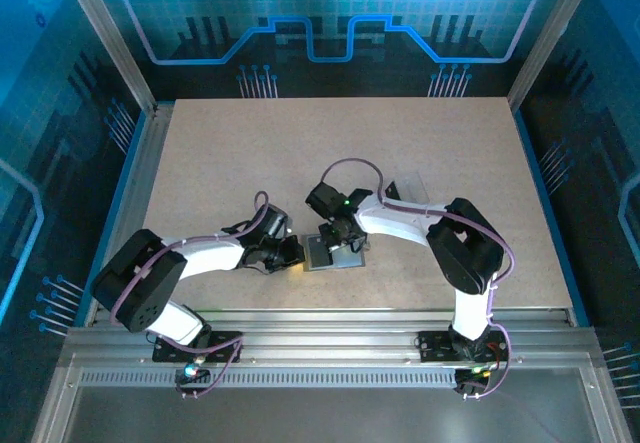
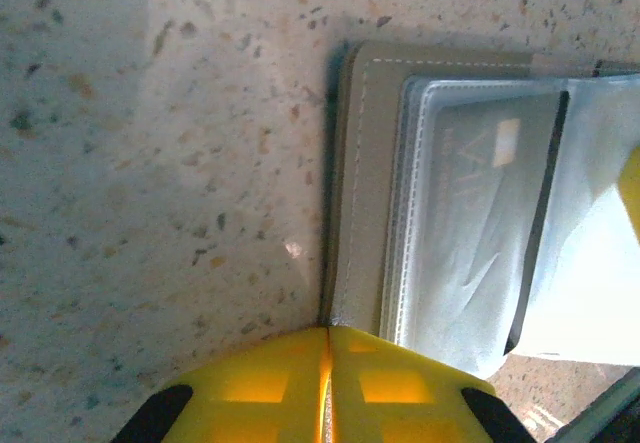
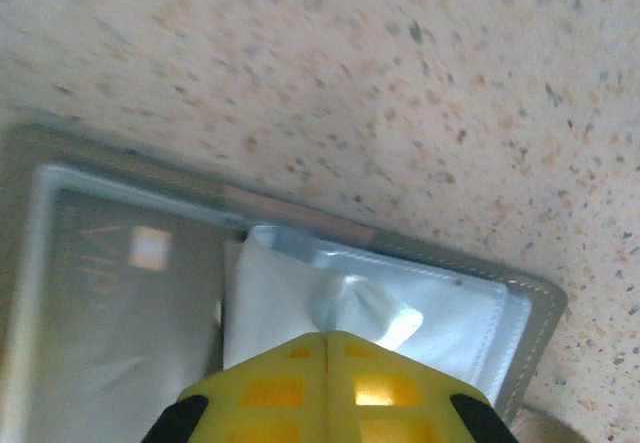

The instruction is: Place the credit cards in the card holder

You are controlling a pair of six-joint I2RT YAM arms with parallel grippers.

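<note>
The grey card holder [image 1: 322, 256] lies open on the table between the two arms. My left gripper [image 2: 329, 331] is shut, its tips resting at the holder's grey outer edge [image 2: 362, 193]. A dark credit card [image 2: 495, 158] sits inside a clear sleeve on that panel; the same card [image 3: 120, 293] is at the left in the right wrist view. My right gripper [image 3: 327, 337] is shut, pinching a puckered clear sleeve [image 3: 370, 303] of the other panel of the card holder [image 3: 535, 308]. A yellow patch [image 2: 632, 188] at the left wrist view's right edge is cut off, so I cannot say what it is.
A clear plastic box [image 1: 410, 191] stands just behind the right arm's forearm. Bare speckled tabletop [image 1: 230, 153] stretches to the left and back. Metal frame rails run along the table's sides and its near edge [image 1: 330, 318].
</note>
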